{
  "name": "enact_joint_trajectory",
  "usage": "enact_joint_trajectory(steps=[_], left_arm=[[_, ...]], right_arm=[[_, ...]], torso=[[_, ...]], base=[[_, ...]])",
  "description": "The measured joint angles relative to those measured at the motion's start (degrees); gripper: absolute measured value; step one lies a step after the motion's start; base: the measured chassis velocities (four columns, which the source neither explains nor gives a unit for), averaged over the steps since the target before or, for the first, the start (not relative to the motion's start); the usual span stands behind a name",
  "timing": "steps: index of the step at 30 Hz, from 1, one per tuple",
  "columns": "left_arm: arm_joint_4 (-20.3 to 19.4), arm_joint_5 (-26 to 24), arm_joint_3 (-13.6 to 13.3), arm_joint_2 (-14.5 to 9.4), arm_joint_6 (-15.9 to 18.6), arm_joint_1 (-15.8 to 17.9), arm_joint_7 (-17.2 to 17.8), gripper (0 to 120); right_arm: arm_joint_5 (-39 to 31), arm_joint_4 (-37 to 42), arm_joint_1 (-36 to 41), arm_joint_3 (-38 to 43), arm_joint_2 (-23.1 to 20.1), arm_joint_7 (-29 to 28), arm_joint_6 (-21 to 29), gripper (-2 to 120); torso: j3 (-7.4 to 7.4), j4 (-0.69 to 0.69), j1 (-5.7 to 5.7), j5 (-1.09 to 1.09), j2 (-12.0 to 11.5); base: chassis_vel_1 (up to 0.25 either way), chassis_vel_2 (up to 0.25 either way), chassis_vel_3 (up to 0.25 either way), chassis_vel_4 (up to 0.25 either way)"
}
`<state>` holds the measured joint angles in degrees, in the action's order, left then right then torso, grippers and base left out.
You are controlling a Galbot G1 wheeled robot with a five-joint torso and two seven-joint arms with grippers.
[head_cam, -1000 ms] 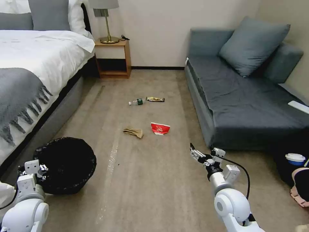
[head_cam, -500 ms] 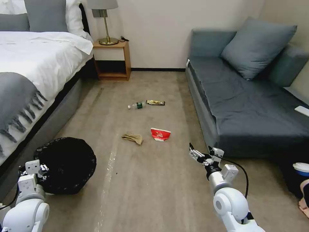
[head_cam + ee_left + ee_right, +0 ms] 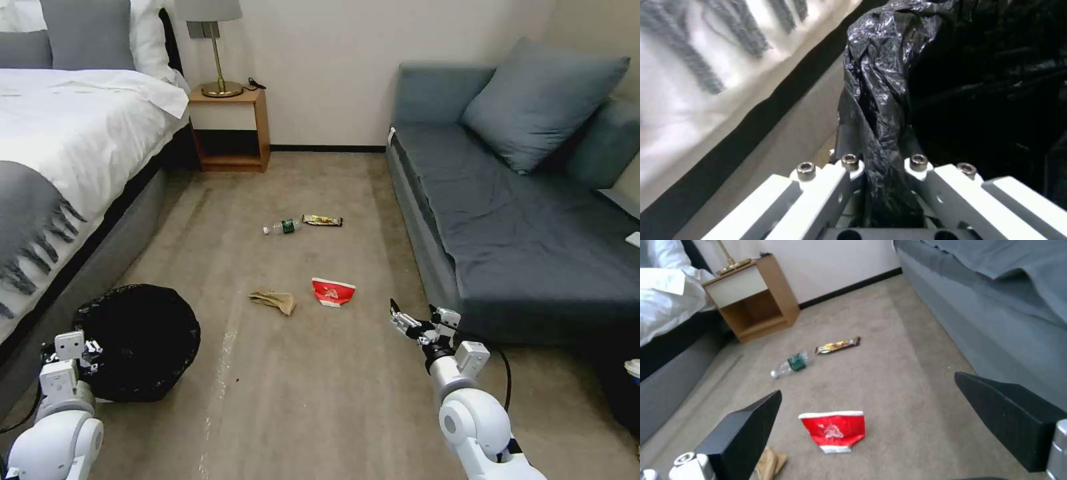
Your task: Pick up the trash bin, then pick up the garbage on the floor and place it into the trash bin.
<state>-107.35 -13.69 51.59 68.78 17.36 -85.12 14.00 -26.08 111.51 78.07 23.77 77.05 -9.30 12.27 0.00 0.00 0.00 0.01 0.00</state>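
The trash bin (image 3: 140, 340), draped in a crinkly black bag (image 3: 889, 100), is low at my left beside the bed. My left gripper (image 3: 85, 352) is shut on its bag-covered rim (image 3: 882, 190). My right gripper (image 3: 400, 323) hovers open above the carpet, right of the litter. The red-and-white packet (image 3: 333, 291) lies ahead of the right gripper (image 3: 868, 384), between its spread fingers (image 3: 746, 430) in the right wrist view. Crumpled brown paper (image 3: 273, 301) lies left of the red packet (image 3: 833, 431). Farther off lie the small bottle (image 3: 281, 227) and the dark-and-gold wrapper (image 3: 322, 221).
A bed (image 3: 67, 147) with a grey throw runs along the left. A grey sofa (image 3: 520, 220) lines the right. A wooden nightstand (image 3: 230, 130) with a lamp stands at the far wall. Open carpet (image 3: 320, 387) lies between them.
The whole head view has shifted, so the camera moved: the litter now sits lower in the picture. Both arms keep their poses, the left still holding the bin.
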Motion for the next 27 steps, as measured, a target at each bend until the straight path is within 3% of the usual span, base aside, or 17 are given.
enact_joint_trajectory(steps=[27], left_arm=[[2.00,0.31,0.28,0.03,-1.28,-0.05,-1.51,3]], right_arm=[[2.81,-1.62,0.14,-0.46,0.61,0.71,-0.22,100]], torso=[[0.00,0.00,0.00,-0.01,0.00]], base=[[-0.126,0.127,0.117,-0.127]])
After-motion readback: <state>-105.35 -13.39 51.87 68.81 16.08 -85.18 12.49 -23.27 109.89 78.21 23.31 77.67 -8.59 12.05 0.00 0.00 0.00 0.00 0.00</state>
